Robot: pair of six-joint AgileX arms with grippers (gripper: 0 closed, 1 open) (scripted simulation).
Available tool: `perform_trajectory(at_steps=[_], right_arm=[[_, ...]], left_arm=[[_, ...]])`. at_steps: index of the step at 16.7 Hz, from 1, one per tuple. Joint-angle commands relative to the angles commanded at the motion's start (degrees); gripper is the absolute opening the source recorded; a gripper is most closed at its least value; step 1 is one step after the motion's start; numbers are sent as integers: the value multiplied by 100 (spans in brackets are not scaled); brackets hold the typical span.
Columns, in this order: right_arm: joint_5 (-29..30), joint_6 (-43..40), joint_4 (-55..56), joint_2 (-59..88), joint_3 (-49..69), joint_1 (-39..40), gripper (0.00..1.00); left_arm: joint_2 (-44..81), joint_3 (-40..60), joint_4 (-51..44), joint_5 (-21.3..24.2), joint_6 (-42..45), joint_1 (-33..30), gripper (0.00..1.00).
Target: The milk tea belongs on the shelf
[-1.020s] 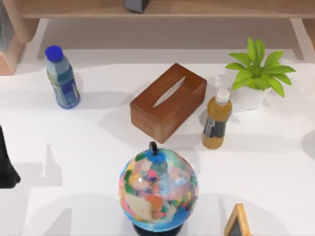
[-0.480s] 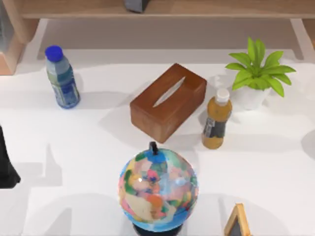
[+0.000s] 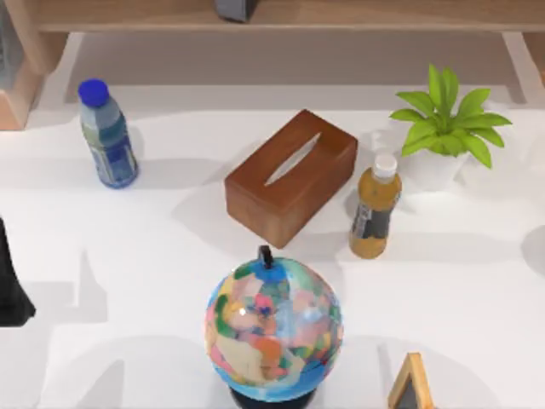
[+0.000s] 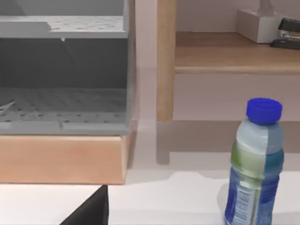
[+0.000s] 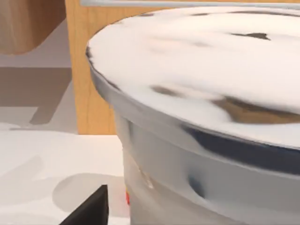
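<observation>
One milk tea (image 3: 375, 213) stands upright right of the surface's (image 3: 128, 256) middle, beside one tissue box (image 3: 291, 175); one shelf (image 3: 341, 14) spans the far edge. The left arm (image 3: 10, 281) sits at the left edge; whether either pincer is spread, I cannot tell.

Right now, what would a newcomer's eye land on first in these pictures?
The multicoloured globe at the table's front centre draws the eye first. Behind it lies the dark brown tissue box, with the milk tea standing upright at its right, beside a potted plant. A blue-capped bottle stands far left, and the shelf runs along the back.
</observation>
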Motion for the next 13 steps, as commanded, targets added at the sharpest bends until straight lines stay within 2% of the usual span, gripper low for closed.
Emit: perform_trajectory(at_steps=[6,13], right_arm=[[175,23,-79,96,185,174,100],[175,23,-79,96,185,174,47]], left_arm=[[0,0,0,0,0,0,100],[0,0,0,0,0,0,100]])
